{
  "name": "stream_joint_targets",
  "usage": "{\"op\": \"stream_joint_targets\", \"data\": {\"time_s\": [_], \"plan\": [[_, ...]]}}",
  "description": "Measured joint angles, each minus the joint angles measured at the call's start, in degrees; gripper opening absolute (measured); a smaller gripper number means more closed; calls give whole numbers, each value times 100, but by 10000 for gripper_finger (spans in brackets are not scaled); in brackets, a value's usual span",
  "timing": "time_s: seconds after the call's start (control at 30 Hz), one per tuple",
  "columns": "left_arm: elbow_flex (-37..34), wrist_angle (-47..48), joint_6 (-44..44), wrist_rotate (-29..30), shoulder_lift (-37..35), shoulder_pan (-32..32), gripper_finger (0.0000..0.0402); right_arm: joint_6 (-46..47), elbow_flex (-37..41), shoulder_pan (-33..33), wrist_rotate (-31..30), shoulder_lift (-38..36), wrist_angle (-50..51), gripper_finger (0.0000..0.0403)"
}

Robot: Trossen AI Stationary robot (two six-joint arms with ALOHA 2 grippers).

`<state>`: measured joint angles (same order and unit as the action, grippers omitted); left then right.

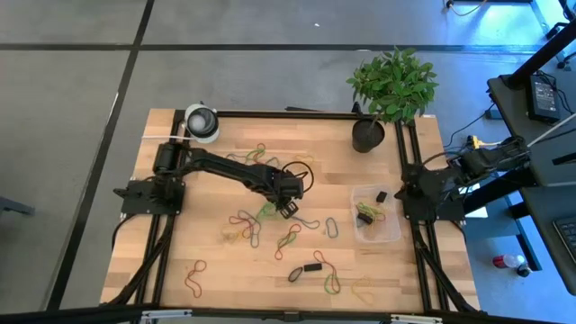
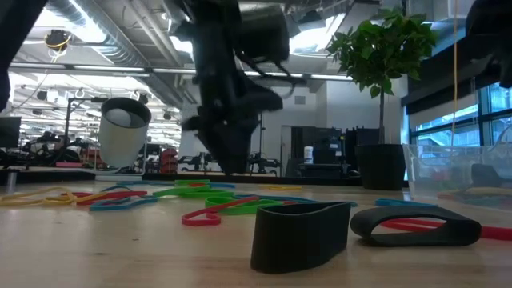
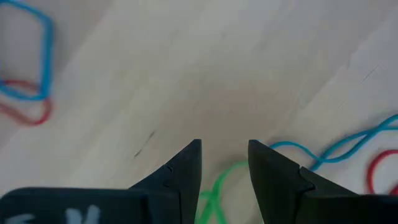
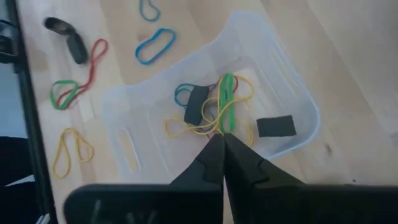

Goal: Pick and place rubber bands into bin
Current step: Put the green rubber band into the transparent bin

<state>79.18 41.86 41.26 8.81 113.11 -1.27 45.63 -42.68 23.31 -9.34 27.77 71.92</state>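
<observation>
Nearest the low camera, two wide dark bands point(image 2: 302, 234) are seen on the wooden tabletop point(image 2: 96, 248), the left one standing on edge and the right one lying on its side, with red, green and blue rubber bands point(image 2: 210, 210) strewn flat behind them. Farther back, the left tool point(image 1: 286, 205) is lowered over the middle of the tabletop, its jaws parted above a green loop point(image 3: 219, 190) that is not gripped. At the right edge the right tool point(image 4: 222, 152) is held pinched shut and empty just above the bin point(image 4: 283, 93), in which yellow, green, blue and dark bands are gathered. A potted plant point(image 1: 389, 90) and a white roll point(image 1: 202, 121) are placed at the far corners
</observation>
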Motion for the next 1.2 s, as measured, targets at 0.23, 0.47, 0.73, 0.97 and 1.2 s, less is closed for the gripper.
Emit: {"op": "stream_joint_targets", "data": {"time_s": [0.23,0.47,0.73,0.97,1.2], "plan": [[6,75,-696,-404,348,13,125,-94,0,0,0,-684,2,7],[6,317,-1549,-350,344,-80,125,-98,0,0,-2,-1057,2,5],[29,444,-1806,-271,483,-170,112,-267,0,0,-12,-1110,1,9],[81,475,-1937,-32,520,-406,12,-434,0,0,-33,-1109,0,5],[918,453,-1570,558,582,-659,2,-564,0,0,-125,-1108,0,11]]}}
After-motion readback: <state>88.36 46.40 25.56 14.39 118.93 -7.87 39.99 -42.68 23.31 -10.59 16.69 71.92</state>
